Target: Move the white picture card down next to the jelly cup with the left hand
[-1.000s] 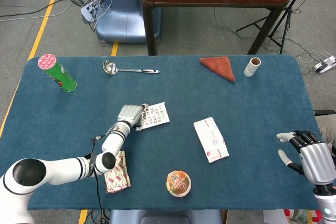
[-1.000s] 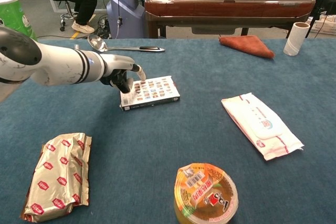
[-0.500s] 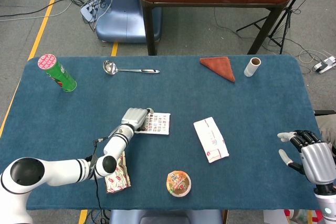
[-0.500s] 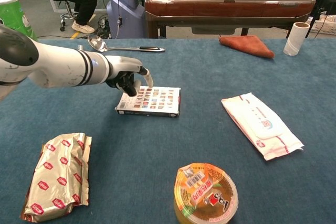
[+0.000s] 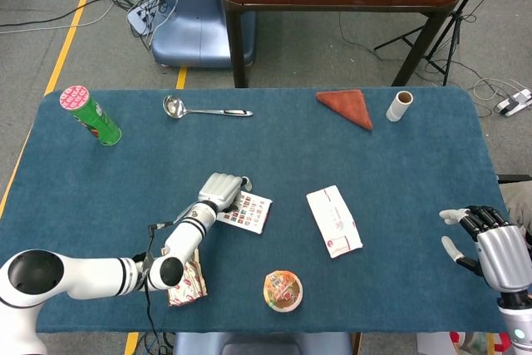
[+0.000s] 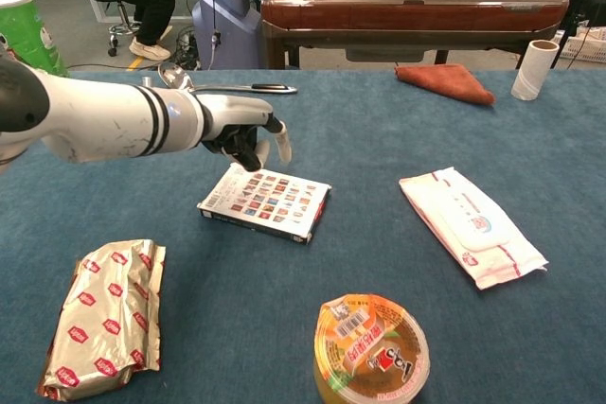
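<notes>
Left hand (image 5: 223,190) sits at the card's (image 5: 247,211) upper-left edge from the head camera, well above the jelly cup (image 5: 283,290); we judge the slide downward half done. From the chest camera our curled fingers (image 6: 281,147) hover beside the card (image 6: 265,202), gripping nothing; it lies flat, white, printed with tiny pictures. Next: push toward the cup (image 6: 371,348).

The left arm reaches from the near left corner of the table toward its middle, white with black bands at the joints. Its silver-and-black left hand (image 5: 221,189) (image 6: 248,134) points away from the robot, fingers curled downward. The right hand (image 5: 490,248) hangs just inside the table's right edge near the front corner, fingers spread, holding nothing.
</notes>
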Robot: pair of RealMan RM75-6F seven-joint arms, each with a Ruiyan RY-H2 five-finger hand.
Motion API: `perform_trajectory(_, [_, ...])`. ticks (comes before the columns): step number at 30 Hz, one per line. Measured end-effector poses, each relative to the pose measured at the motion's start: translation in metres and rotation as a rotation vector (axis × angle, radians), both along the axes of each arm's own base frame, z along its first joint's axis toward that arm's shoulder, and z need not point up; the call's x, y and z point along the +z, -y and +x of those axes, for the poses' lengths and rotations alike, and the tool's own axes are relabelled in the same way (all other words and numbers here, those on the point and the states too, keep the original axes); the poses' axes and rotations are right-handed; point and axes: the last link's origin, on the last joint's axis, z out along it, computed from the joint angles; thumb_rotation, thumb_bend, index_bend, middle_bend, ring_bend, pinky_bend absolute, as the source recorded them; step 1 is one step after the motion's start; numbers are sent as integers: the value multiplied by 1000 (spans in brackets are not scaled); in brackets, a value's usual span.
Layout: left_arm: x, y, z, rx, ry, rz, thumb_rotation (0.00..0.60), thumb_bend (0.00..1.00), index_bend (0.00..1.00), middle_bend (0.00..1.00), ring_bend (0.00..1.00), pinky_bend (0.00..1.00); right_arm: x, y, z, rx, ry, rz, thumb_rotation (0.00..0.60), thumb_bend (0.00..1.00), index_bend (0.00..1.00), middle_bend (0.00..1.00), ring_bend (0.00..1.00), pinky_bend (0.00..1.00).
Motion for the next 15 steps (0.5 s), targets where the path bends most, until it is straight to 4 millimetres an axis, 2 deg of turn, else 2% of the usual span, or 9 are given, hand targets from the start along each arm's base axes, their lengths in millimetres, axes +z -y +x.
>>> perform_trajectory(7, [-5,-2,-11,3,-62,1,600,839,237,1000,968,1000,0,0,0,-1,1,0,600,274,395,480,355,373])
perform_trajectory(15, [-8,3,-17,3,-103,-21,600,838,272,1000,969,1000,0,1,-1,-5,1,1,600,275,395,480,355,373])
